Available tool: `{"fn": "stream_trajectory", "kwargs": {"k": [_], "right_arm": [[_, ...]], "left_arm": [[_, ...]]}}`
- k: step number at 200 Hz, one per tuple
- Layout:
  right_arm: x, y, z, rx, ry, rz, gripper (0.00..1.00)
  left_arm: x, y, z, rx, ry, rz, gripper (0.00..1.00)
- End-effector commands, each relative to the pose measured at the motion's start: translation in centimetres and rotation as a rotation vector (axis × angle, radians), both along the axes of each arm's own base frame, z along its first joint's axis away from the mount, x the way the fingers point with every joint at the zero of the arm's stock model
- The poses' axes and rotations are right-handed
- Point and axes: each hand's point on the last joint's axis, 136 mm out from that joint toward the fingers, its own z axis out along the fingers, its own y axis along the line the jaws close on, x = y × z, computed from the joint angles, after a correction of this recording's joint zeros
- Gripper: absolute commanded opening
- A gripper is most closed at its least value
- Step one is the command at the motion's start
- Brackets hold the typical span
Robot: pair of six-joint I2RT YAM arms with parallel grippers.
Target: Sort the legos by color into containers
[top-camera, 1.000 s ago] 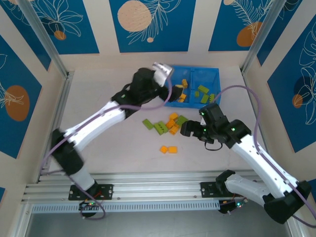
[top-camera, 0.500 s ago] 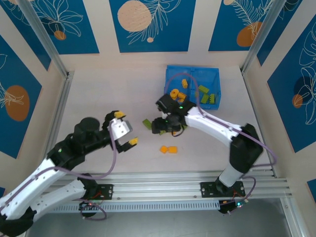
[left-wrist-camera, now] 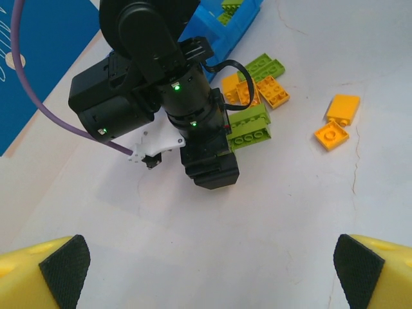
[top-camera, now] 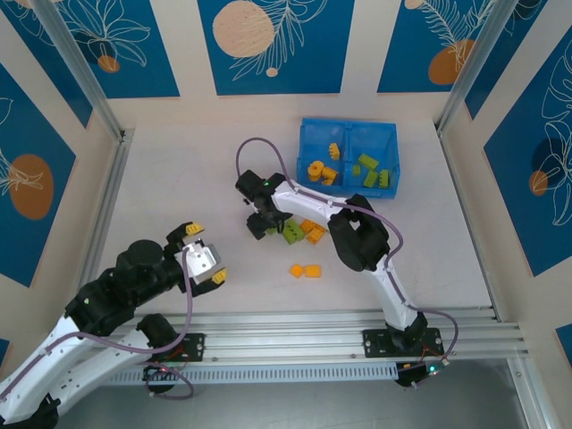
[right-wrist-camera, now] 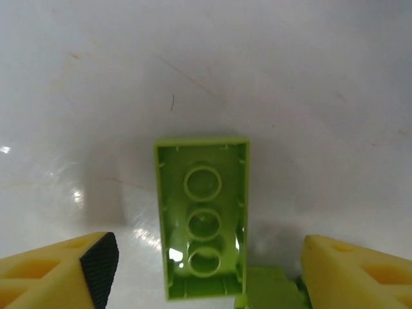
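Blue tray (top-camera: 349,122) is at the surface's (top-camera: 179,179) far side. Left pincer (top-camera: 204,256) hangs wide apart, well off from the bricks (top-camera: 304,231). Right pincer (right-wrist-camera: 206,273) is apart too, an upside-down green brick (right-wrist-camera: 202,219) lying between its fingers (right-wrist-camera: 58,270), untouched.

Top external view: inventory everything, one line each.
blue tray: one, two compartments, far right of table
orange-yellow legos: several, left compartment
green legos: several, right compartment
mixed pile: about six, green and orange-yellow, centre
loose orange-yellow pair: two, near side of pile
green brick: one, hollow side up, left edge of pile
left tool: open, near left
right tool: open, straddling green brick
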Motion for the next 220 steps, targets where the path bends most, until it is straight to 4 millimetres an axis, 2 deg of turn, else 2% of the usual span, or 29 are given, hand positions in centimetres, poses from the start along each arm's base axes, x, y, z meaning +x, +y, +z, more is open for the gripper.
{"fn": "stream_trajectory", "kwargs": {"k": [1,44,62,71,102,110,139,162,176,185,207,220], "right_arm": [[-0.5,0.5,0.1,0.018,0.053,0.051,0.69],[-0.4,0.5,-1.0,0.015,0.078,0.047,0.46],[-0.1,0.9,0.0,0.049,0.080,0.032,0.35],[0.1,1.1,0.8,0.076,0.078,0.021,0.33],[0.5,1.3,5.8,0.190,0.022,-0.019,0.31],[0.5,1.3,7.7,0.227,-0.009,-0.026,0.31],[0.8,-0.3,13.5,0.331,-0.119,-0.078,0.31],[2.0,-3.4,18.3,0.408,-0.232,-0.171,0.31],[3.3,-6.1,20.5,0.430,-0.312,-0.245,0.33],[4.4,-8.6,21.8,0.422,-0.379,-0.310,0.34],[7.6,-15.9,22.9,0.377,-0.481,-0.513,0.33],[9.3,-20.1,22.1,0.344,-0.507,-0.624,0.33]], "left_arm": [[-0.6,-0.3,-0.6,0.010,0.017,-0.040,1.00],[-1.3,-1.2,-1.5,0.030,0.084,-0.094,1.00],[-1.5,-1.6,-2.0,0.037,0.102,-0.123,1.00],[-1.4,-1.7,-2.0,0.035,0.100,-0.123,1.00],[-1.1,-2.1,-1.5,0.010,0.077,-0.127,1.00],[-1.0,-2.3,-1.3,-0.001,0.069,-0.126,1.00],[-0.1,-3.2,-0.2,-0.059,0.055,-0.109,1.00],[0.7,-3.9,0.4,-0.087,0.064,-0.097,1.00],[1.0,-4.3,0.3,-0.085,0.079,-0.096,1.00],[1.0,-4.4,0.3,-0.080,0.088,-0.096,1.00],[1.0,-4.5,0.2,-0.082,0.109,-0.090,1.00],[0.9,-4.6,0.2,-0.100,0.128,-0.086,1.00]]}}
